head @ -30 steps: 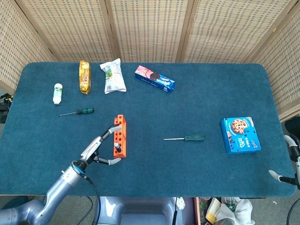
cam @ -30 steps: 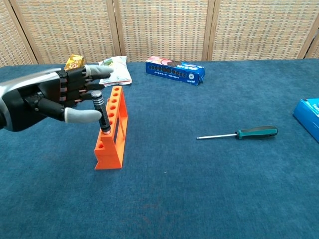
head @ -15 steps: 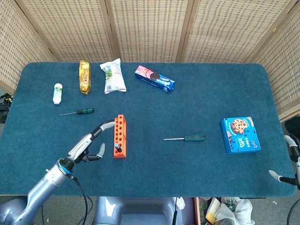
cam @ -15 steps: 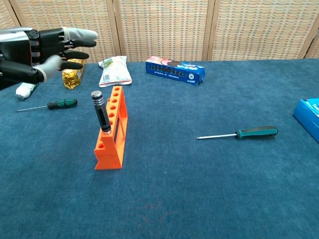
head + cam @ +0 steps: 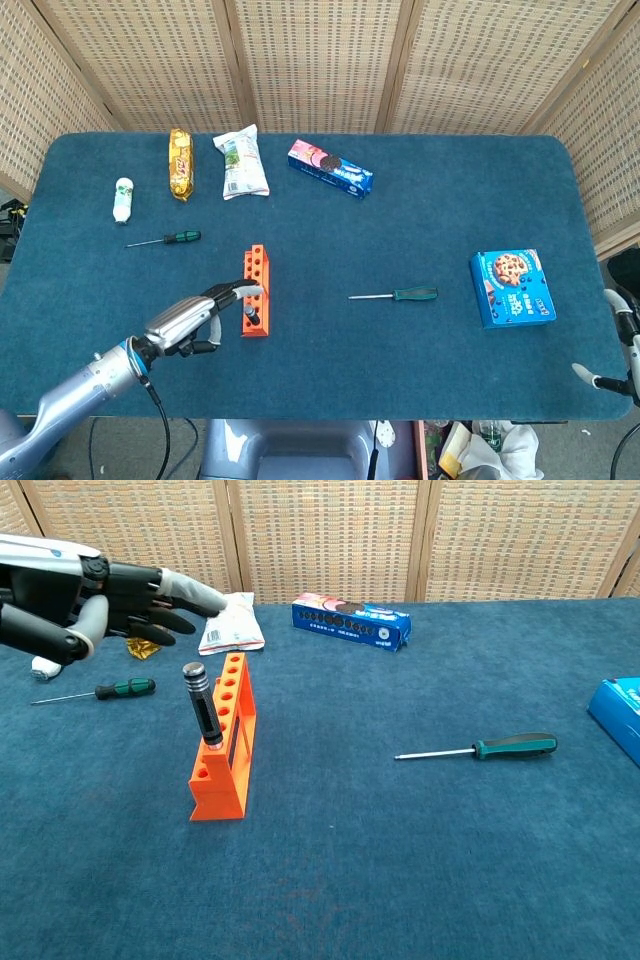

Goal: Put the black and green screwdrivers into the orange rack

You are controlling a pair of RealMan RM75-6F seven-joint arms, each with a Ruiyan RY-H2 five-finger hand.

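- The black-handled screwdriver (image 5: 203, 706) stands in a near-end hole of the orange plastic rack (image 5: 224, 744), leaning a little rather than plumb, with nothing touching it.
- The rack sits on the blue felt worktop (image 5: 400, 860) left of centre, its row of holes running away from the robot.
- The green-handled screwdriver with the long steel shaft (image 5: 480, 748) lies flat on the worktop well to the right of the rack, not yet picked up; so, as I judge it, 1 of the 2 tools is in place.
- A smaller green-and-black screwdriver (image 5: 98, 691) lies left of the rack, near the back.
- The left robot hand (image 5: 110, 595) hovers above and to the left of the rack, fingers spread and holding nothing.
- Of the right robot hand (image 5: 608, 378), only a sliver shows at the worktop's right edge, so I cannot tell how far open it is.
- Risk: a left robot hand sweeping low past the rack could clip the leaning black handle and tip tool or rack over.
- Risk: the green screwdriver lies flat, so a shallow pinch may roll it away; its long shaft could also miss a hole and push the light rack aside.
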